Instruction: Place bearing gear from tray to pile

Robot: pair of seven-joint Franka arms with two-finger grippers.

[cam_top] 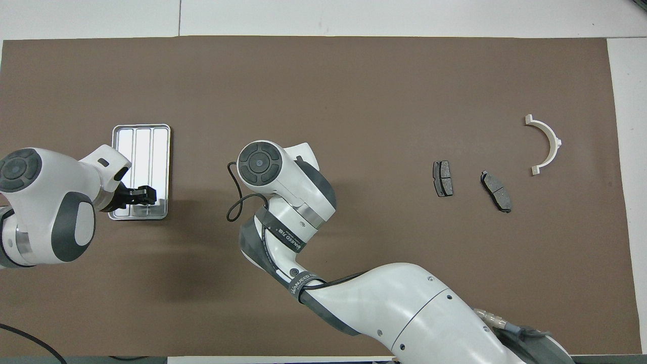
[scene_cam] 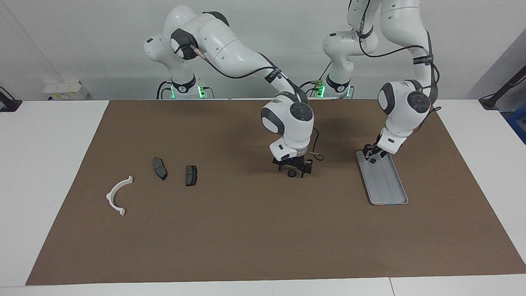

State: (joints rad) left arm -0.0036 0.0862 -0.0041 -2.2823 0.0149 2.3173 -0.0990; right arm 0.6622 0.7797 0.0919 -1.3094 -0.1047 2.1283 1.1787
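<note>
Straddling a small black bearing gear (scene_cam: 291, 174), the right end effector (scene_cam: 292, 169) is down at the brown mat (scene_cam: 246, 230), fingers apart w/ the gear between them and not visibly clamped. In the facing view the gear lies on the mat near its ctr, approx. 1 o'clock from the middle, well apart from both tray and pile.

The left end effector (scene_cam: 373, 153) hangs low over the silver tray (scene_cam: 388, 185), at the tray's 12 o'clock end in the facing view, i.e. the end nearer the robots. It is partly open. A second small dark gear (scene_cam: 373, 160) sits in the tray just beneath it.

The tray lies at the mat's 3 o'clock in the facing view, toward the left arm's end of the desk (scene_cam: 53, 164). The pile is at 9 o'clock: a white half-ring (scene_cam: 117, 196), w/ two dark pads (scene_cam: 160, 168) (scene_cam: 191, 175) at approx. 2 o'clock from it, the pieces near each other but not touching.
</note>
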